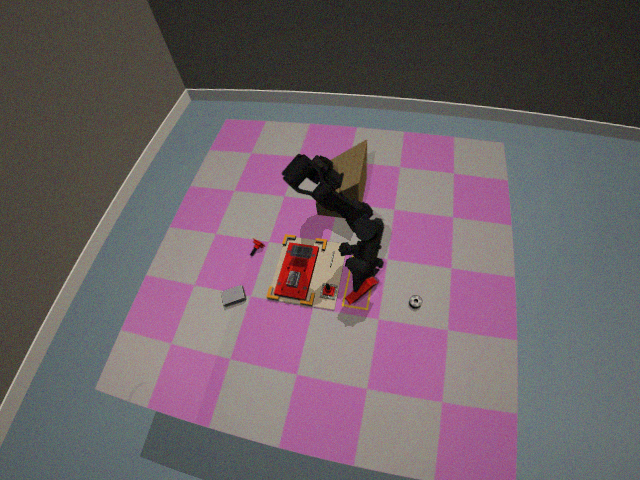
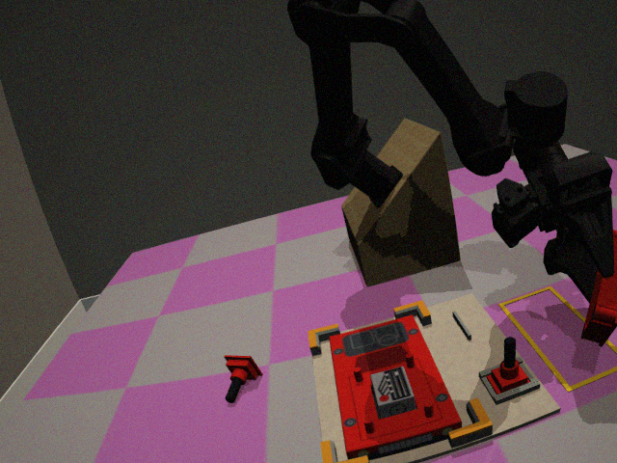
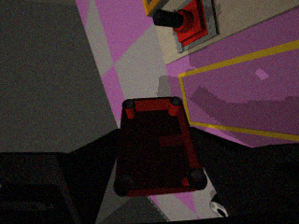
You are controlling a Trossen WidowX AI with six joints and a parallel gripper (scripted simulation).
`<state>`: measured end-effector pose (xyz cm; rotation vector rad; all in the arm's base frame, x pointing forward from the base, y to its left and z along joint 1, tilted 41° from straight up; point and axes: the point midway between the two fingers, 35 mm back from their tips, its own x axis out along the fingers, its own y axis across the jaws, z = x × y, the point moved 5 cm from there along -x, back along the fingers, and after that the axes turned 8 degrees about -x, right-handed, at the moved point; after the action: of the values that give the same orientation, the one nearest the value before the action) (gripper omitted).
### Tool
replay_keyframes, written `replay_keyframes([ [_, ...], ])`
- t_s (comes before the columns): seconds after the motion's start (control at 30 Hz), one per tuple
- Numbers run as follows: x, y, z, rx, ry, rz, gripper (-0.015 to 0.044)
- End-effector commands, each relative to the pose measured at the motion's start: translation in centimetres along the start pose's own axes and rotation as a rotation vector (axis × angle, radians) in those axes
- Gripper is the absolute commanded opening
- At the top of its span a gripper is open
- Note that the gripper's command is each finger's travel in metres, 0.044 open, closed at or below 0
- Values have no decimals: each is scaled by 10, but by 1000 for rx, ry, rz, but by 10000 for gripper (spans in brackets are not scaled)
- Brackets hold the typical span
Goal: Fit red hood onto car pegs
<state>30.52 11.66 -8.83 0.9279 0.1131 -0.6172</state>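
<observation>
The claw [image 2: 595, 293] pinches the red hood [image 3: 156, 147], a smooth rectangular shell with round corner bosses, above the yellow-outlined rectangle [image 2: 548, 318] on the checkered worktop [image 1: 330, 372]. It hangs steeply tilted, hollow underside toward the wrist camera, long axis sloping down.

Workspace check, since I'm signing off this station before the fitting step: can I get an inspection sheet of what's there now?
Surface: checkered mat, pink and grey, with a yellow outlined box.
Job's things: car in its jig, engine in place, pegs uncovered; hood lifted and tilted, hollow side toward the wrist camera.
Clutter: red-and-black toy part lying left of the car; upright peg stand beside it; grey block; metal ring; tan wedge.
End effector: shut on the hood, above the yellow box.
Cables: nothing seen.
Surroundings: grey floor, dark walls.
</observation>
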Motion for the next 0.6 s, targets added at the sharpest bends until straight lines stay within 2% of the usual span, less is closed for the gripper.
replay_keyframes([
  [0.0,0,0,0,132,-2,1,0],
  [0.57,1,-2,0,585,-2,1,0],
])
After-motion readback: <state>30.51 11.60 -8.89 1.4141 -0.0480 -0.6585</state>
